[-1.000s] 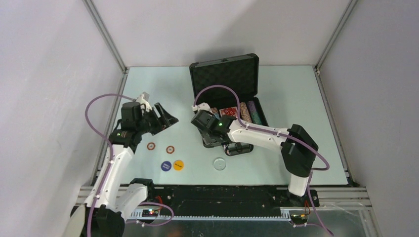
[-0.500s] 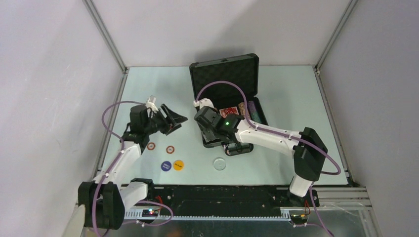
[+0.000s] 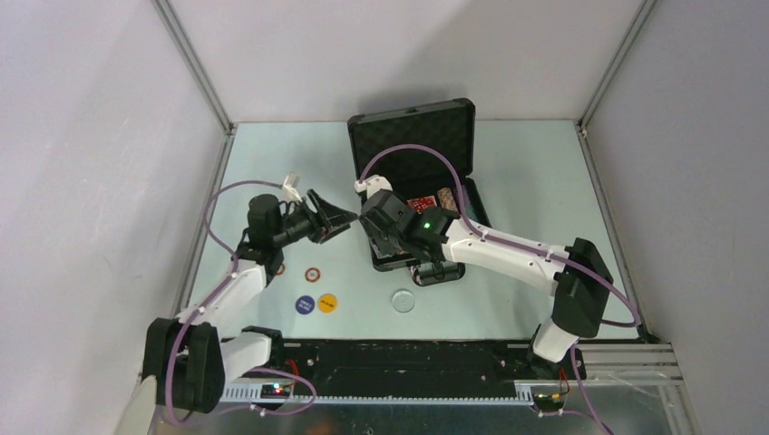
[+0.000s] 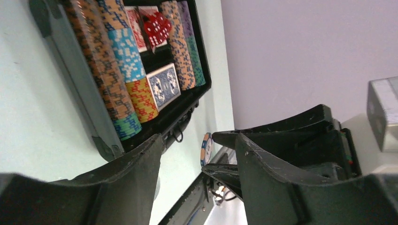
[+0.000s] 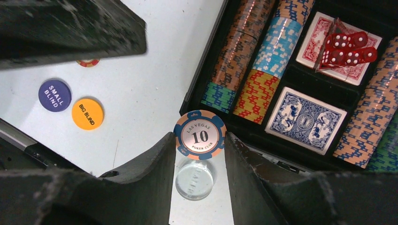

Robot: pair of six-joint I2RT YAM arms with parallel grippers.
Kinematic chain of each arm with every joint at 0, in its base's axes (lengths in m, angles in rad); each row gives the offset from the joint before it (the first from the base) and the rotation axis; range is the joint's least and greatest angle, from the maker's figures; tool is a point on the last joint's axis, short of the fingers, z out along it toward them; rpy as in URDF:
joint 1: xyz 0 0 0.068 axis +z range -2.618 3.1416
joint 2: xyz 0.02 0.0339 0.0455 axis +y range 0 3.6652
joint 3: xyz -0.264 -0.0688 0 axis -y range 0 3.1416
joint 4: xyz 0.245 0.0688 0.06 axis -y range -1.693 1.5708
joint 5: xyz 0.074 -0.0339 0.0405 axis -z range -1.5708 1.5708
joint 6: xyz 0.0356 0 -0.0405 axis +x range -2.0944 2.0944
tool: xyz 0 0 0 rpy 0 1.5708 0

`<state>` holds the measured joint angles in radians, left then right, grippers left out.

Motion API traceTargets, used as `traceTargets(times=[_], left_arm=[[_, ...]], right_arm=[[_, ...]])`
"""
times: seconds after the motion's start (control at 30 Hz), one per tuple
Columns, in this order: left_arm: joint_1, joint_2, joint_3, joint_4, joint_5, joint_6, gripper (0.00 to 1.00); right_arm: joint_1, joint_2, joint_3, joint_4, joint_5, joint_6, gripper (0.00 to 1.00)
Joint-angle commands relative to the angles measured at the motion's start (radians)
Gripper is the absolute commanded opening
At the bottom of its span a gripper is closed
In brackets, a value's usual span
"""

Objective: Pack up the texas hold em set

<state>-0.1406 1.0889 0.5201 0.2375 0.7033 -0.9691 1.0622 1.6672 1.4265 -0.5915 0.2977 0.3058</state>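
The black case [image 3: 413, 136] lies open, with rows of striped chips [image 5: 237, 56], a blue deck [image 5: 305, 121], a red deck [image 5: 324, 33] and red dice [image 5: 345, 49] in its tray. My right gripper [image 5: 200, 136] is shut on a blue-and-orange "10" poker chip [image 5: 200, 135], held upright above the table left of the case. My left gripper [image 4: 198, 140] is open and faces it tip to tip. That chip [image 4: 205, 148] shows edge-on just past the left fingertips, touching neither. From above, the left gripper [image 3: 340, 220] and the right gripper [image 3: 376, 237] nearly meet.
On the table lie a purple "small blind" button [image 3: 305, 304], an orange "big blind" button [image 3: 327, 303], a clear round disc [image 3: 403, 300] and two red-and-white chips [image 3: 312, 274]. The case's left wall [image 3: 426, 272] is just right of the grippers.
My left arm has swung right, bringing its gripper up to the right gripper, and its jaws have narrowed a little. The right gripper has risen a little, chip still held.
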Motion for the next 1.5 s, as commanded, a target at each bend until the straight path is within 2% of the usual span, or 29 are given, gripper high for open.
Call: traceTargets(times=[0.0, 0.53, 1.47], left_arm=[[-0.028, 0.034, -0.019, 0.126, 0.041, -0.043, 0.62], [-0.118, 0.091, -0.022, 0.228, 0.08, -0.077, 0.57], [-0.187, 0.094, -0.038, 0.26, 0.138, -0.075, 0.53]], right_arm=[[0.003, -0.062, 0.005, 0.027, -0.009, -0.025, 0.46], [-0.003, -0.082, 0.005, 0.029, -0.022, -0.05, 0.46], [-0.019, -0.101, 0.013, 0.014, -0.048, -0.144, 0.45]])
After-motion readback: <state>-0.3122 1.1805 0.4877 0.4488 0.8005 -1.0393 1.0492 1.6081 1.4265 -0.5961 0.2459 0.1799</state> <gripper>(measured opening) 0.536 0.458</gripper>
